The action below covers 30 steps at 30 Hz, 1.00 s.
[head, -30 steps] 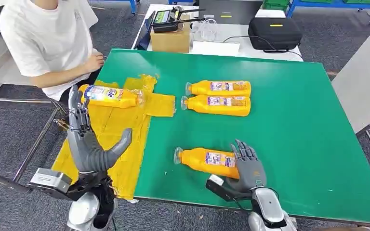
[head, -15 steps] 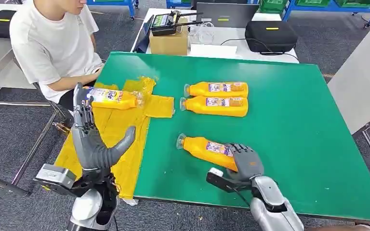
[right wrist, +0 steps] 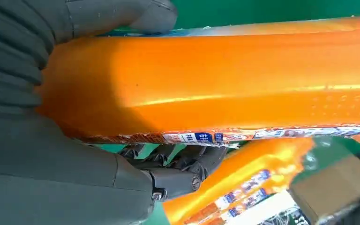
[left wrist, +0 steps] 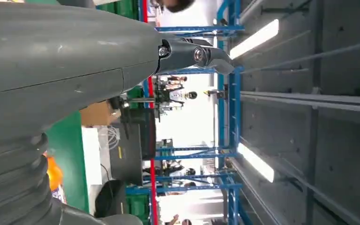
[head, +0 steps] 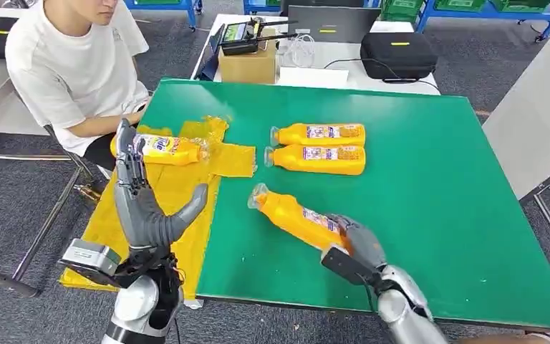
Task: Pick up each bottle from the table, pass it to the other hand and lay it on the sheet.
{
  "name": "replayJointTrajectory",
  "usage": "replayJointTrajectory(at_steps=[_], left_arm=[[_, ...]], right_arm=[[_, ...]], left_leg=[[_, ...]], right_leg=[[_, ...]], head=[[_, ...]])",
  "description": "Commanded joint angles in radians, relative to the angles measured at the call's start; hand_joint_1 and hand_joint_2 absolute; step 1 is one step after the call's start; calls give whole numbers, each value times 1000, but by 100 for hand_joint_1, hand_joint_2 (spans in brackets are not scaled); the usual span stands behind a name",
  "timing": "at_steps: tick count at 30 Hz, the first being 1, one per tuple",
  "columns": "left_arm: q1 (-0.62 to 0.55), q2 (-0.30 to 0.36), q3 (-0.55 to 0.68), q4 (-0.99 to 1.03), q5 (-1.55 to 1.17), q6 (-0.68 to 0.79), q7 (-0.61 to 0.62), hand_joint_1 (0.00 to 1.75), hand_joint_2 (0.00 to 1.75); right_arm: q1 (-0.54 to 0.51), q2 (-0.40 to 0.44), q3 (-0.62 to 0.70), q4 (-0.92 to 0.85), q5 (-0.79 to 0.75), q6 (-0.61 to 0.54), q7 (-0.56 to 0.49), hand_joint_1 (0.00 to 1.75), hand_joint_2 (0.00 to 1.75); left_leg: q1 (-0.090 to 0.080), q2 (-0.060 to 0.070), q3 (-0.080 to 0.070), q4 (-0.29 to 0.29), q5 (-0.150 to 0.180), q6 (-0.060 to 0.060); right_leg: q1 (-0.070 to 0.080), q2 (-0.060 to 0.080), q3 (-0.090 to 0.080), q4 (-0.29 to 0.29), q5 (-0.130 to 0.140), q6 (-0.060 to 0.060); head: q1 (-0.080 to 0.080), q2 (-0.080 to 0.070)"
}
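My right hand (head: 354, 242) grips the base end of an orange bottle (head: 293, 217) near the table's front edge; the bottle is tilted, cap end up and to the left. In the right wrist view the thumb (right wrist: 136, 14) and fingers (right wrist: 178, 166) wrap the orange bottle (right wrist: 225, 89). My left hand (head: 145, 204) is raised, open and upright over the yellow sheet (head: 159, 202), holding nothing. One orange bottle (head: 165, 149) lies on the sheet's far part. Two more orange bottles (head: 319, 134) (head: 317, 158) lie side by side mid-table.
A person in a white shirt (head: 64, 72) sits at the green table's (head: 437, 179) far left corner, close to the sheet. Behind the table stand a cardboard box (head: 251, 64), a laptop (head: 333, 21) and a black case (head: 399, 54). A grey surface (head: 537, 122) lies to the right.
My right hand closed around the near bottle's base and turned it, swinging its cap end up and to the left. The left hand rose slightly, staying open. The camera shifted a little.
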Motion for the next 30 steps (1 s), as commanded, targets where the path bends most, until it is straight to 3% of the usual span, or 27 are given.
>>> replayJointTrajectory(at_steps=[1, 2, 4, 9, 13, 18, 24, 30], left_arm=[[-4, 43, -20, 83, 36, -49, 56, 0, 175], [-3, 53, -39, 119, 37, -100, 155, 0, 175], [6, 32, -38, 221, 102, -188, 233, 0, 175], [7, 13, -36, 341, 270, -292, 293, 0, 175], [10, 65, -103, 324, 221, -416, 288, 0, 175], [12, 72, -114, 320, 206, -434, 281, 0, 175], [13, 36, -62, 287, 306, -505, 293, 0, 175], [12, 37, -63, 279, 308, -504, 295, 0, 175]], right_arm=[[150, 100, -105, -165, -122, -84, -125, 175, 175], [179, 127, -135, -243, -154, -109, -132, 175, 175], [233, 189, -185, -420, -218, -171, -148, 175, 175], [249, 279, -220, -608, -348, -326, -209, 175, 175], [199, 278, -189, -580, -382, -329, -238, 175, 175], [191, 275, -181, -562, -382, -327, -253, 175, 175], [134, 251, -64, -388, -296, -233, -230, 175, 175], [130, 254, -40, -355, -261, -247, -240, 175, 175]], left_leg=[[0, -5, -7, -2, 2, 3], [-1, -3, -6, -1, 1, 2], [-1, -6, -11, -1, 2, 2], [-2, -8, -22, 0, 2, 3], [-2, -9, -23, -1, 3, 3], [-2, -8, -25, -1, 3, 3], [-1, -7, -25, -2, 3, 3], [-1, -8, -26, 0, 3, 2]], right_leg=[[1, -5, -5, -3, 2, -4], [0, -3, -5, -1, 0, -3], [0, -6, -8, -1, 0, -3], [-1, -8, -18, 1, 0, -5], [-1, -9, -19, -1, 0, -4], [-1, -9, -20, -2, 1, -5], [0, -7, -21, -2, 2, -5], [0, -8, -21, -1, 1, -3]], head=[[0, 0], [0, 0], [0, 0], [0, 0], [0, 0], [0, 0], [0, 0], [0, 0]])
